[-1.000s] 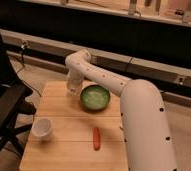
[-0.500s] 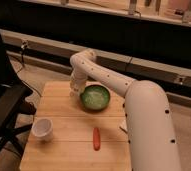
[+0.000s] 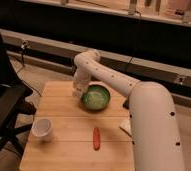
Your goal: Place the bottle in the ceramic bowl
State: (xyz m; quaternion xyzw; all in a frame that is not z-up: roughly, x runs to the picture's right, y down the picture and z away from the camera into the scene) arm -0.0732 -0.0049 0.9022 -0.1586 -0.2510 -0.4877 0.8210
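Hand: we see the hand (image 3: pixel 79 92) at the end of the white arm (image 3: pixel 109 75), pointing down at the worktop (image 3: pixel 64 107), at the left rim of the ceramic bowl.
Hand state: we cannot tell whether it is apart, together or clamped on anything; its tip blends into one pale shape.
Bottle: we cannot make out the bottle as a thing apart from the hand's pale tip, so we cannot say whether it is held there or where it stands.
Ceramic bowl: the round green ceramic bowl (image 3: pixel 96 98) with its darker rim sits just to the right of the hand, on the far half of the worktop; whether the hand touches its rim we cannot tell.
White cup: a white cup (image 3: pixel 42 128) stands upright nearer to us than the hand and to its left, well apart from it.
Red stick: a slim red-orange object (image 3: pixel 96 138) lies flat, nearer to us than the hand and a little to its right, below the bowl.
White block: a flat white block (image 3: pixel 124 126) lies further right of the hand, partly hidden by the arm's thick body.
Chair: a black chair (image 3: pixel 4 107) stands left of the hand, beside the worktop's left edge.
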